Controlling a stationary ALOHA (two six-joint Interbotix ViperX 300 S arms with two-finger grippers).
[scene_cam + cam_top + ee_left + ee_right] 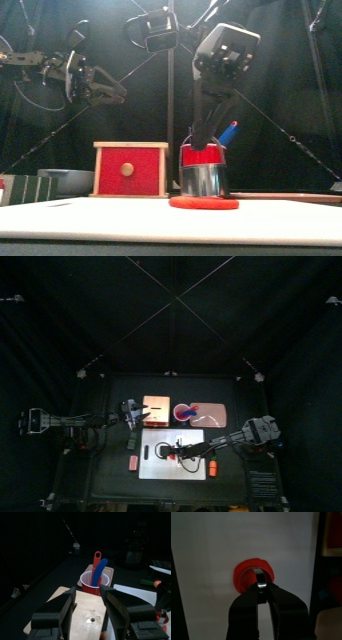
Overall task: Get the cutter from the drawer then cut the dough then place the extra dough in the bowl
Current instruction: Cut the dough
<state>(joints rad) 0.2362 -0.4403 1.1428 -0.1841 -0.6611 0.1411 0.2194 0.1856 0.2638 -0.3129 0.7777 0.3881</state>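
Standing upright on the flat red dough point(203, 202), the round metal cutter point(201, 180) is near the middle of the white cutting board point(204, 557). The right gripper point(260, 588) comes down on it from above, and its two jaws are pressed together on the thin wire handle, with almost no gap between them. The dough shows as a red rim around the foot of the cutter.

The left gripper point(90, 594) hangs over the top of the pale wooden box point(130, 170) with the red drawer front. Its jaws are spread wide and nothing is between them. Behind the board, a red cup point(92, 582) holds a blue and a red toy knife.
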